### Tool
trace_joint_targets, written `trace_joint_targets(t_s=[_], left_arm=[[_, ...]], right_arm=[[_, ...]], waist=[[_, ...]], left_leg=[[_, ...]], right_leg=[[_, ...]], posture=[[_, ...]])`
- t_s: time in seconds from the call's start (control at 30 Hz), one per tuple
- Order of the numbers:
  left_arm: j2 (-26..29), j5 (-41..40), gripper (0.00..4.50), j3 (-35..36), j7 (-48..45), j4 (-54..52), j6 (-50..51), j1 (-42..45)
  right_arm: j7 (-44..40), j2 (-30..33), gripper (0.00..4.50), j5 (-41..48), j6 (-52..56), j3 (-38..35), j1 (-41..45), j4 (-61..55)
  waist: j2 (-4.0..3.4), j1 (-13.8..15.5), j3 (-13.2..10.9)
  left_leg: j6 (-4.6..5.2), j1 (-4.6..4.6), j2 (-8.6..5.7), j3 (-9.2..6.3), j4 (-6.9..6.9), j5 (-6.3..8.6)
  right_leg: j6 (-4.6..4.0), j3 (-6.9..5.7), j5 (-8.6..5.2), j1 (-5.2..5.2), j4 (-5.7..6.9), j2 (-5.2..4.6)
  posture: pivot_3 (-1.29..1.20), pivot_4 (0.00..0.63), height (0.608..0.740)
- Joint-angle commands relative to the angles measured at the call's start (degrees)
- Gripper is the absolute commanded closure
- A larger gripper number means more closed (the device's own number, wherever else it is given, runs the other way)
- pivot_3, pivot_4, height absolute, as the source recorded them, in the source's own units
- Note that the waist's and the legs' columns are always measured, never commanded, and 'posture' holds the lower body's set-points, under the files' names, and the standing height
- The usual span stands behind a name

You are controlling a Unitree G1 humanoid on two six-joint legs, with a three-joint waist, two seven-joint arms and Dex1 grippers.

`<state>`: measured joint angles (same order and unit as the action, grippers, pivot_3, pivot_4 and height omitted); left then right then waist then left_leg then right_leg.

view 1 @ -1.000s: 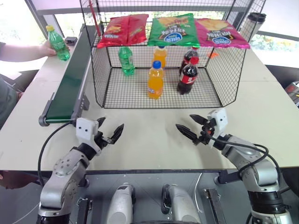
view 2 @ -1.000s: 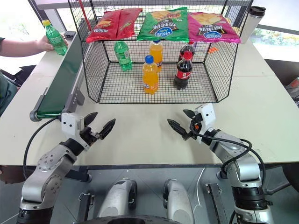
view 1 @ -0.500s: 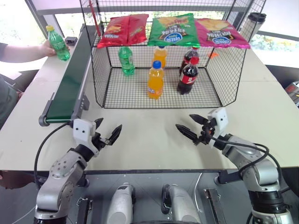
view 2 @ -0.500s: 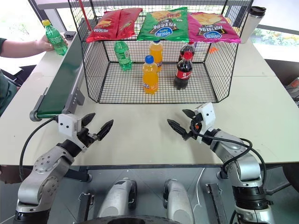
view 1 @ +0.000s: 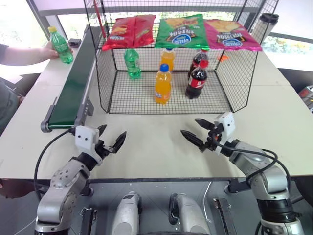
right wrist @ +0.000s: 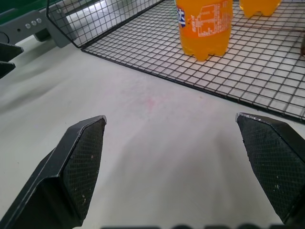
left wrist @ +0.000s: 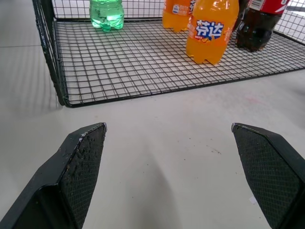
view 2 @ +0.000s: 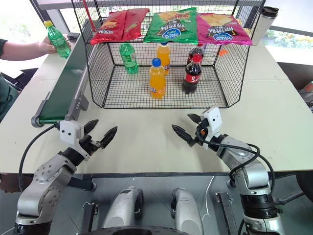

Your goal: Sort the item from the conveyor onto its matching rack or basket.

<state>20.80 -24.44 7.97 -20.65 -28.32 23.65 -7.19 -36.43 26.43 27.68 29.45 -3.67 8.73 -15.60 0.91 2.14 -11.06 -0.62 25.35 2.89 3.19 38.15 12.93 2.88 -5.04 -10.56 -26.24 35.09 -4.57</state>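
Left gripper (view 1: 111,138) agape beside conveyor (view 1: 73,88)

Pale table (view 1: 274,122); bright windows (view 1: 293,44) behind

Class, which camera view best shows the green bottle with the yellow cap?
The right eye view: the yellow-capped bottle shows whole, cap to base, held in a person's hand beside the belt. The left eye view shows it too, slightly farther from the edge.
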Motion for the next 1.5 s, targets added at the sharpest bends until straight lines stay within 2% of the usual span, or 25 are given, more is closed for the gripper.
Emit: trace_joint_targets(t_s=[0.03,1.13,1.2,1.3,1.43,1.5], left_arm=[[-0.17,-0.07,0.11,0.52,0.28,-2.99,-0.82,0.03],[0.0,0.14,0.11,0.35,1.75,-4.91,0.29,0.96],[0.34,-0.07,0.11,1.2,2.21,-5.7,0.38,1.68],[-0.52,3.34,0.11,5.47,8.5,-6.54,-1.7,5.25],[1.89,4.46,0.11,11.65,11.88,-10.39,0.84,6.91],[4.75,6.21,0.11,14.9,13.47,-8.77,2.97,8.72]], right_arm=[[-0.41,0.12,0.0,-0.16,-1.38,-0.37,0.97,-0.75],[-0.69,0.19,0.0,-1.44,-2.41,-0.47,2.69,1.34],[-1.1,0.95,0.0,-0.97,-1.75,-1.17,3.18,1.02],[-3.1,3.25,0.0,0.59,0.37,-1.69,4.24,-0.76],[-6.14,6.66,0.0,5.97,5.84,-1.71,8.24,-5.87],[-6.64,7.1,0.0,8.26,8.15,-0.91,11.29,-7.67]], waist=[[0.0,-0.01,0.0],[0.0,-0.02,0.0],[-0.01,-0.02,0.0],[-0.02,0.1,-0.01],[-0.03,-0.32,-0.02],[-0.03,-0.38,-0.02]], left_leg=[[0.0,0.0,0.0,0.0,0.0,0.0],[-0.01,0.0,0.0,0.01,-0.01,0.01],[-0.01,0.01,0.0,0.01,-0.01,0.01],[-0.01,0.02,0.0,0.0,-0.01,0.0],[0.1,0.01,0.0,0.01,-0.01,-0.06],[0.13,0.0,0.01,0.02,-0.06,-0.07]], right_leg=[[0.0,0.0,0.0,0.0,0.0,0.0],[0.0,0.0,0.0,-0.01,-0.02,0.0],[0.0,0.0,0.0,-0.01,-0.01,0.0],[0.0,0.0,0.0,-0.02,-0.01,0.0],[0.0,0.01,0.0,-0.02,-0.01,0.01],[0.0,0.01,0.0,-0.06,0.0,0.03]], posture=[[0.0,0.15,0.74],[0.0,0.15,0.74],[0.0,0.15,0.74],[0.0,0.15,0.74],[0.0,0.15,0.74],[0.0,0.15,0.74]])
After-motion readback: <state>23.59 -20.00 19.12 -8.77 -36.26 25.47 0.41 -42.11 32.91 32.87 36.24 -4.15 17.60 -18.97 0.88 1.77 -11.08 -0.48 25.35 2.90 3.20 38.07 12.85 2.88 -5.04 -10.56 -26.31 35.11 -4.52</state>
